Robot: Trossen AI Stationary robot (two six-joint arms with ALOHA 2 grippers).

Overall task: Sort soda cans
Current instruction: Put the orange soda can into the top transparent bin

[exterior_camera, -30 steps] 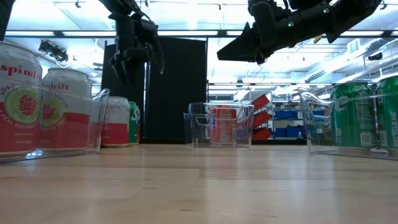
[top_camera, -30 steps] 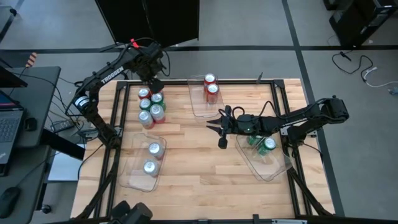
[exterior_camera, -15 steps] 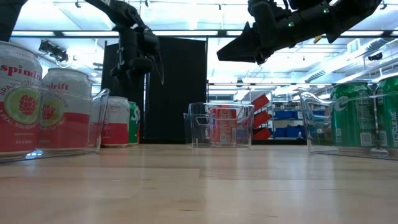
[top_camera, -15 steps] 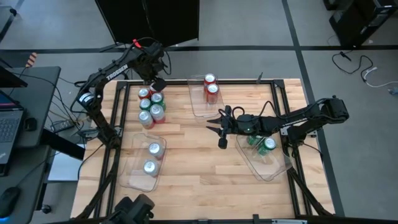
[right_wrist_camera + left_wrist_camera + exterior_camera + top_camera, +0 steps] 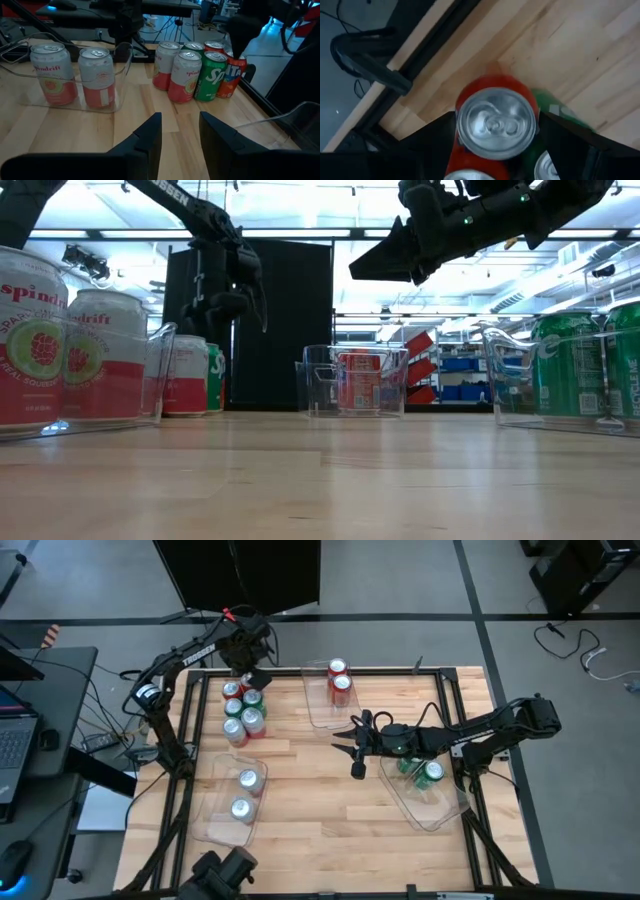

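Note:
Loose soda cans (image 5: 241,710) stand upright in a cluster at the table's far left: red, green and white-and-pink. My left gripper (image 5: 252,676) hovers over the cluster's far end, open. In the left wrist view its fingers (image 5: 437,132) stand on either side of a red can's silver top (image 5: 496,122), just above it in the low view (image 5: 232,305). My right gripper (image 5: 351,745) hangs open above mid-table, empty, and its wrist view shows the gap (image 5: 177,135). The same red can (image 5: 231,77) shows there beneath the left gripper.
Three clear plastic bins stand on the table. The near-left bin (image 5: 222,818) holds two white-and-pink cans, the far-middle bin (image 5: 318,712) two red cans, the right bin (image 5: 440,808) green cans. Bare wood lies in the middle and near the front edge. A dark frame borders the table.
My left gripper has come down toward the can cluster and shifted slightly toward the table's right, ending over the red can at the cluster's far end. The cans and bins have stayed where they were.

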